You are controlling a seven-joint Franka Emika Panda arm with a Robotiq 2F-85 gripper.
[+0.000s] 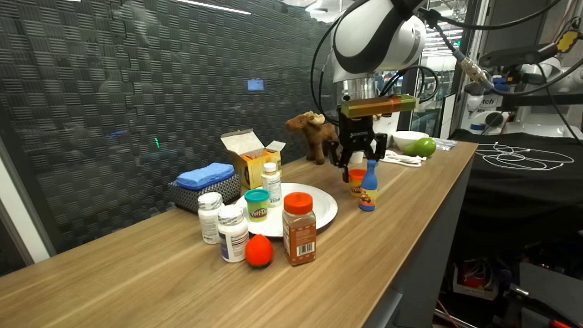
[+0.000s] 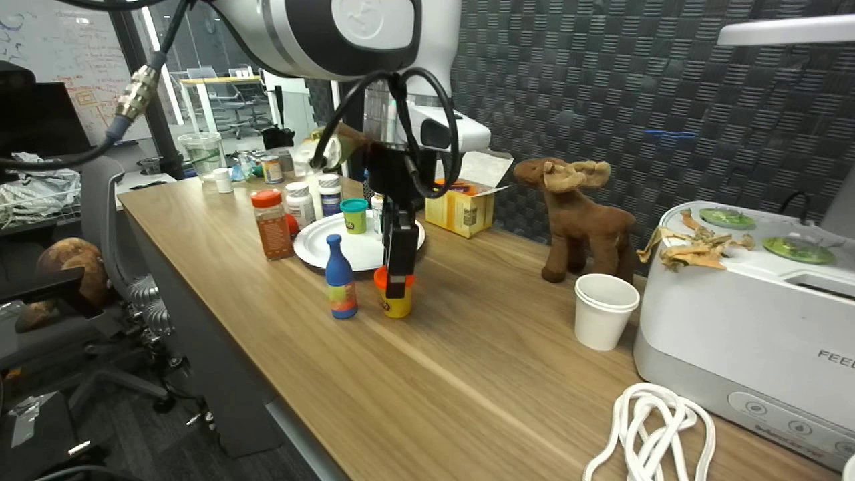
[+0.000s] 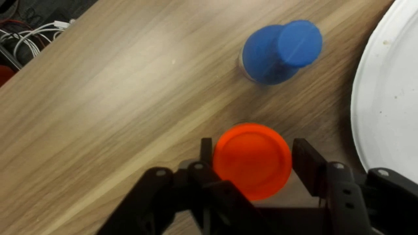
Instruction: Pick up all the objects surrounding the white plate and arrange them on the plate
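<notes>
The step in hand looks like the grasp of the orange-lidded can (image 3: 252, 163), which stands upright on the wood-grained tabletop (image 1: 355, 246), near the white plate (image 3: 390, 85) but not on it. The gripper (image 3: 251, 150) straddles it from above with its 2 fingers (image 3: 308, 166), very near the lid or touching it on opposite sides — whether they have a firm hold I cannot tell. The task seems well short of done: a teal-lidded can (image 1: 257, 206) and a slim white bottle (image 1: 272, 184) stand on the plate, while 6 things are off it, this can included. If the grip proves sure, the next move calls for a straight lift, clear of the blue bottle (image 2: 341, 277) close by, then a carry over the plate's rim and an upright landing on a bare patch.

The can is squat and round, smooth plastic by its look, with a yellow body and a lid with a raised lip. The blue bottle tapers to a narrow neck; it looks light, so a brush could tip it. The plate is plain and shallow, a few specks showing in the wrist view. Beside it stand 2 white pill bottles (image 1: 234, 238), round-shouldered and wrapped in labels, near a red ball (image 1: 259, 250) that comes to a slight point on top and might roll. The red-capped jar (image 1: 299, 232) has flat, partly see-through sides with brown contents — a shape that should sit steady between the jaws
</notes>
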